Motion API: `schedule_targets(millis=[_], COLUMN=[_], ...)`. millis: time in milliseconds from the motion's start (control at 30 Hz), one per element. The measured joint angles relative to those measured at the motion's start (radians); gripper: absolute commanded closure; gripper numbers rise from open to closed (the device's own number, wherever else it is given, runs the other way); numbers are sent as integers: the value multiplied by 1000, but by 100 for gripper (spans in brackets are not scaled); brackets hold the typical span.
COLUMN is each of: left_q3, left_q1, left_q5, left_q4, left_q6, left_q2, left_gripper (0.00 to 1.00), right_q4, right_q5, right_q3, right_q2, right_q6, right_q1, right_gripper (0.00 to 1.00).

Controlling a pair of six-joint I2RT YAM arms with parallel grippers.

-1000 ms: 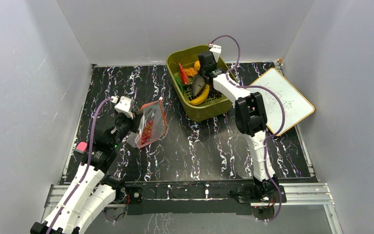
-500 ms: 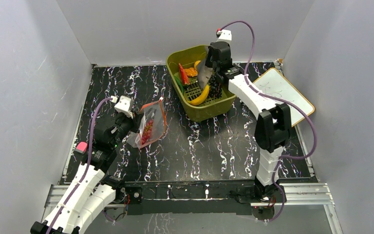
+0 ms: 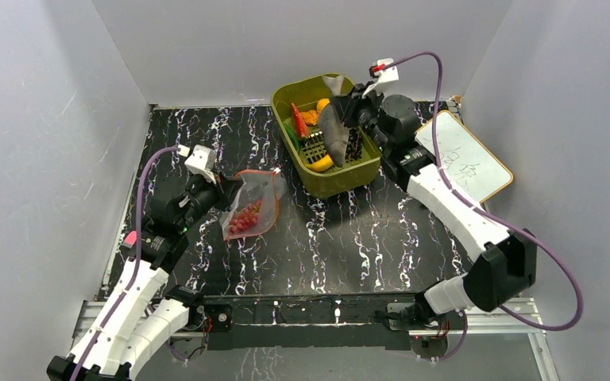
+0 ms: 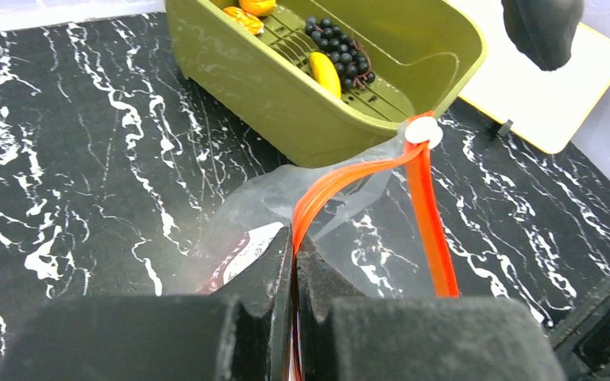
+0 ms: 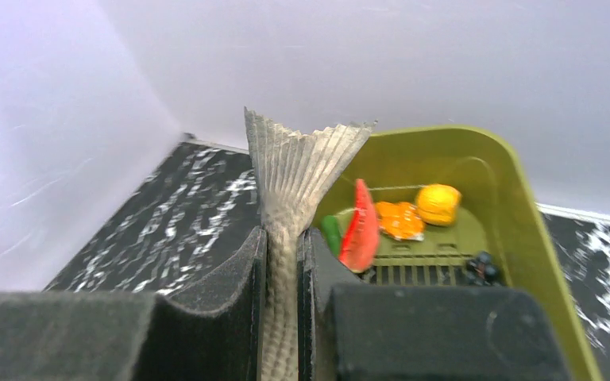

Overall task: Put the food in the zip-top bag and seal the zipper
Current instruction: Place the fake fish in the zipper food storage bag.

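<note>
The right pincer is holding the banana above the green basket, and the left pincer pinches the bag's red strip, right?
No: the right pincer holds a grey fish by its tail, not the banana, clear in the right wrist view. The rest is right.

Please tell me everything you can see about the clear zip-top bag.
The zip-top bag is clear, crinkly plastic with a red-orange zipper along its mouth and a white slider at one end. The mouth is partly open. Inside lie small red round pieces. The left gripper is shut on the zipper edge; the bag hangs from it left of the green basket, above the table.
</note>
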Motion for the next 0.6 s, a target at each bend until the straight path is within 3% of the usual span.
schedule_targets(millis=[300, 600], left_q3=[86, 113], left_q1=[0, 0], left_q5=[74, 143], left_q4=[-55, -88], left_q6=[-63, -130], left_q2=[61, 69], left_gripper=[100, 100], right_q4=[210, 380], right_q5=[-237, -382], right_q3=[-182, -233], right_q2=[-139, -183], right_q6=[-94, -182], right_q1=[148, 325], right_gripper=[100, 100])
